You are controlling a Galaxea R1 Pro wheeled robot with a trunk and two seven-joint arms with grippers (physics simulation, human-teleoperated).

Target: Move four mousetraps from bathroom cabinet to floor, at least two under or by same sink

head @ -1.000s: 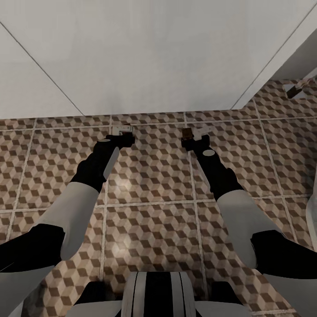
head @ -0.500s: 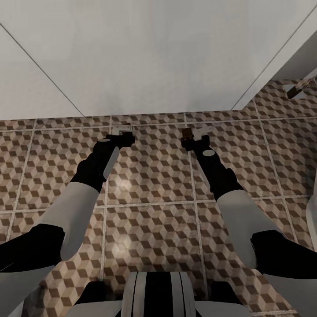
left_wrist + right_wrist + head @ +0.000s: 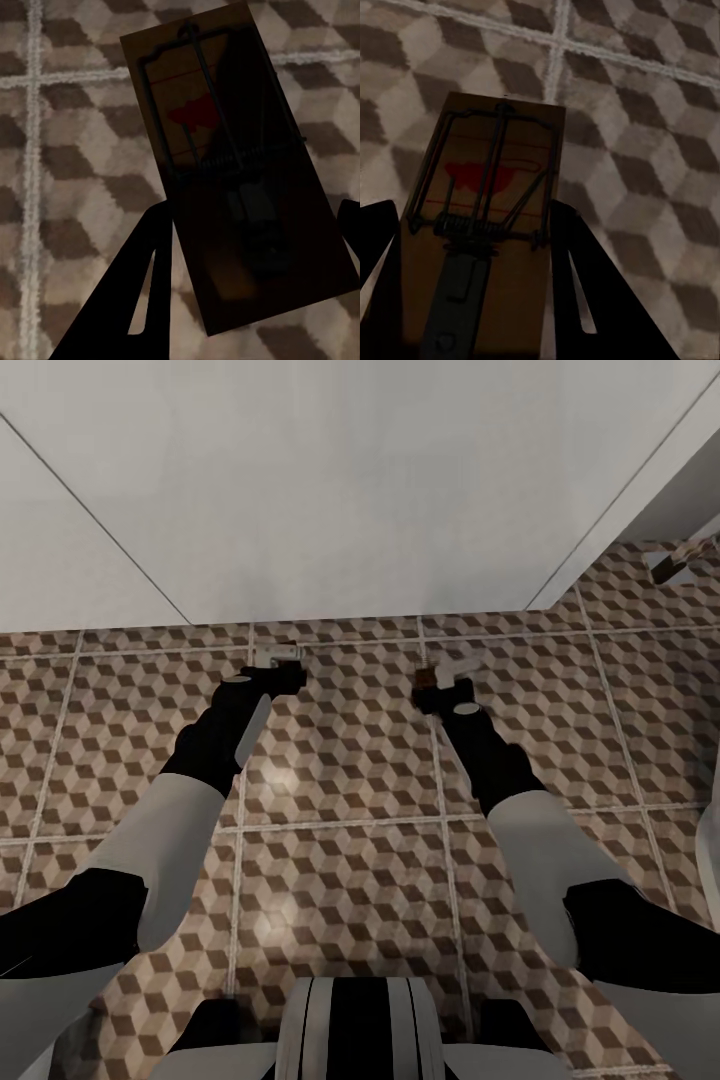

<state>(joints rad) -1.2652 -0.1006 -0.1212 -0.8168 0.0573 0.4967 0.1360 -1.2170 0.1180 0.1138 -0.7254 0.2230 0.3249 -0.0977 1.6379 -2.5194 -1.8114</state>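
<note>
Both arms reach forward over the bathroom floor (image 3: pixel 340 760) of brown, beige and white cube tiles. My left gripper (image 3: pixel 276 663) is shut on a mousetrap (image 3: pixel 225 172), a tan board with dark wire parts and a red spot, held close above the tiles. In the left wrist view the dark fingers (image 3: pixel 146 277) flank the board's sides. My right gripper (image 3: pixel 441 682) is shut on another mousetrap (image 3: pixel 484 225), likewise just above the tiles, with a finger (image 3: pixel 577 270) against its edge. In the head view this trap shows as a small brown piece (image 3: pixel 424 678).
A white wall (image 3: pixel 350 480) rises just beyond both grippers and angles away at the right. A small tan and white object (image 3: pixel 668 563) lies on the tiles at the far right. A white edge (image 3: pixel 714 830) shows at the right border.
My right gripper has drawn back slightly toward me with its mousetrap. The left arm has not moved.
</note>
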